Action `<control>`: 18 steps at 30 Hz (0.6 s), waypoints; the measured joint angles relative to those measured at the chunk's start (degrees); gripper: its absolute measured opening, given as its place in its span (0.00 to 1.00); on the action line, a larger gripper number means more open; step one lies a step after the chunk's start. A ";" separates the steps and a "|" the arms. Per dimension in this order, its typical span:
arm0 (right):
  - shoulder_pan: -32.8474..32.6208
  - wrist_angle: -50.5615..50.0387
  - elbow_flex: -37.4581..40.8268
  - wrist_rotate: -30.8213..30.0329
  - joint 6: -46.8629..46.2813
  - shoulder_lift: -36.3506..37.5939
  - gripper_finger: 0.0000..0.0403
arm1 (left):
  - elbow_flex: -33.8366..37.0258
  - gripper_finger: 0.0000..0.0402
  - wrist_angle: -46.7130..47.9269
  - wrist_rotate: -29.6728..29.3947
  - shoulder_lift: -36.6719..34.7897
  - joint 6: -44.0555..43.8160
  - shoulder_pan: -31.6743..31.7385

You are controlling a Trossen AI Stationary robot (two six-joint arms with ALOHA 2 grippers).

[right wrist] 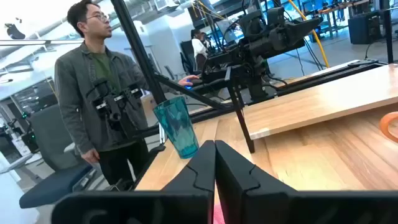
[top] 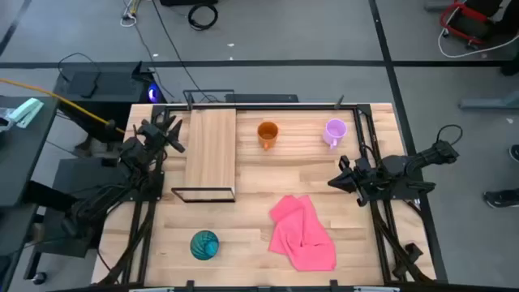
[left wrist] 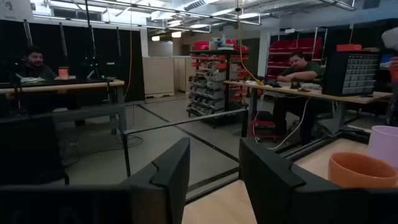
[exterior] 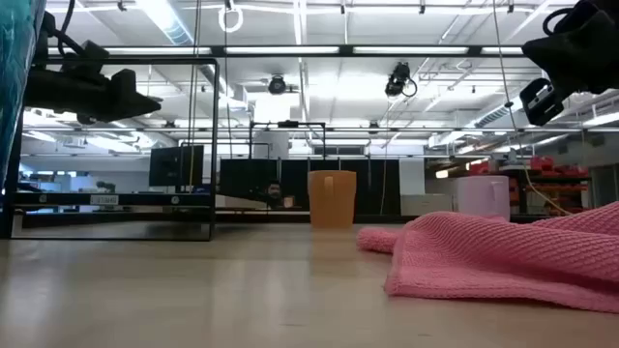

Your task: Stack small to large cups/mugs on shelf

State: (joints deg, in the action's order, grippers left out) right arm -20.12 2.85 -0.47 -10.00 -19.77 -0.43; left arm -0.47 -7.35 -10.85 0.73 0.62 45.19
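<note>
The light-wood shelf (top: 209, 154) on its black frame stands on the table at the far left. An orange mug (top: 268, 134) and a pale purple mug (top: 334, 132) stand upright on the tabletop to its right. A teal patterned cup (top: 204, 245) stands upright near the table's near edge. My left gripper (top: 177, 138) hovers open and empty at the shelf's left side, and its wrist view shows the gap between its fingers (left wrist: 214, 174). My right gripper (top: 332, 182) is shut and empty at the table's right, below the purple mug, as its wrist view shows (right wrist: 215, 155).
A pink cloth (top: 302, 231) lies crumpled on the table between the teal cup and my right arm. A person (right wrist: 99, 93) stands just beyond the table's left side. Other people sit at desks (left wrist: 298, 68) in the room behind.
</note>
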 joint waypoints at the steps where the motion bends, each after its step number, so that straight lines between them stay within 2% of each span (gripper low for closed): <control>1: 0.00 0.00 0.00 0.00 0.00 -0.02 0.03 | 0.00 0.37 0.00 0.02 0.00 0.00 -0.01; 10: 0.00 0.00 0.00 0.02 0.00 -0.02 0.03 | 0.00 0.35 -0.01 0.01 0.00 0.01 -0.01; 18: 0.00 0.00 0.00 0.00 0.00 -0.02 0.03 | 0.00 0.37 -0.01 0.01 0.00 0.01 -0.01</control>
State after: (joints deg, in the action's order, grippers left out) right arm -20.12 2.85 -0.47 -10.00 -19.77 -0.45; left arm -0.47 -7.36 -10.84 0.73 0.64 45.18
